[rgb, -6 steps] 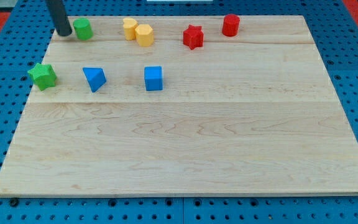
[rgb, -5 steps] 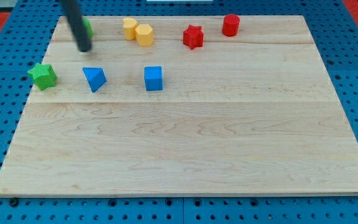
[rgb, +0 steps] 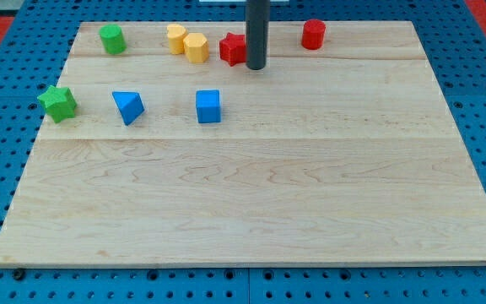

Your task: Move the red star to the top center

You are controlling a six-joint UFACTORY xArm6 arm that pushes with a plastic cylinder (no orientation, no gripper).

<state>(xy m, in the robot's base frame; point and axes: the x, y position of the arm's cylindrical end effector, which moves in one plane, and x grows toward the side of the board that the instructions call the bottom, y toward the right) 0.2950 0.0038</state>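
Note:
The red star [rgb: 232, 49] lies near the board's top edge, a little left of centre, partly hidden by the rod. My tip [rgb: 256, 67] rests against the star's right side. Two yellow blocks [rgb: 176, 38] [rgb: 197, 47] sit just left of the star, the nearer one close to it but apart. A red cylinder [rgb: 313, 34] stands to the right of my tip.
A green cylinder [rgb: 112, 39] is at the top left. A green star [rgb: 58, 102], a blue triangular block [rgb: 128, 106] and a blue cube [rgb: 208, 106] form a row across the left half of the wooden board [rgb: 251, 194].
The rod swept from the top left corner across to the right of the red star. The star slid left, closer to the yellow blocks.

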